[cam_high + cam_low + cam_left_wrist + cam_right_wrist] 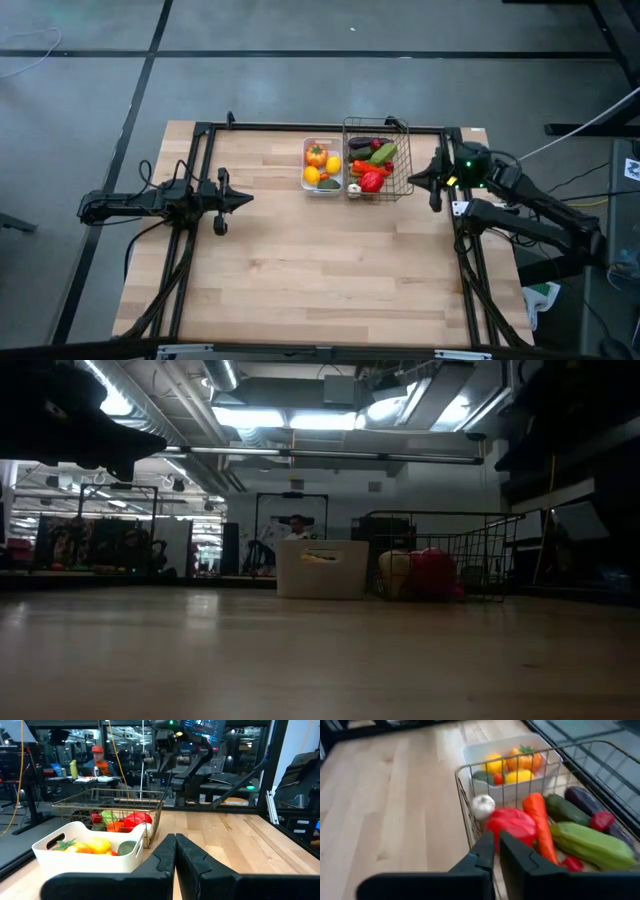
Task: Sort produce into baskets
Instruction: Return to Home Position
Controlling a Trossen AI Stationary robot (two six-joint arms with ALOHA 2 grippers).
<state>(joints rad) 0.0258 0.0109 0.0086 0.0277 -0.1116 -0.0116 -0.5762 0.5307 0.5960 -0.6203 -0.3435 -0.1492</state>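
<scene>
The white tray (322,167) at the table's far middle holds an orange tomato (522,758), yellow lemons (495,764), a dark green avocado and a small red tomato. The wire-mesh basket (377,160) stands right beside it, on its right. It holds a red pepper (512,823), a carrot (540,820), green cucumbers (590,843), a purple eggplant (584,800) and a white bulb (482,805). My right gripper (414,180) is shut and empty just off the basket's right side, pointing at it. My left gripper (246,198) is shut and empty at the table's left, pointing toward the tray (90,855).
A black frame (330,127) runs along the table's far edge and down both sides. The wooden table top (320,260) stretches in front of the containers to the near edge. A person (100,762) sits at a desk in the room beyond.
</scene>
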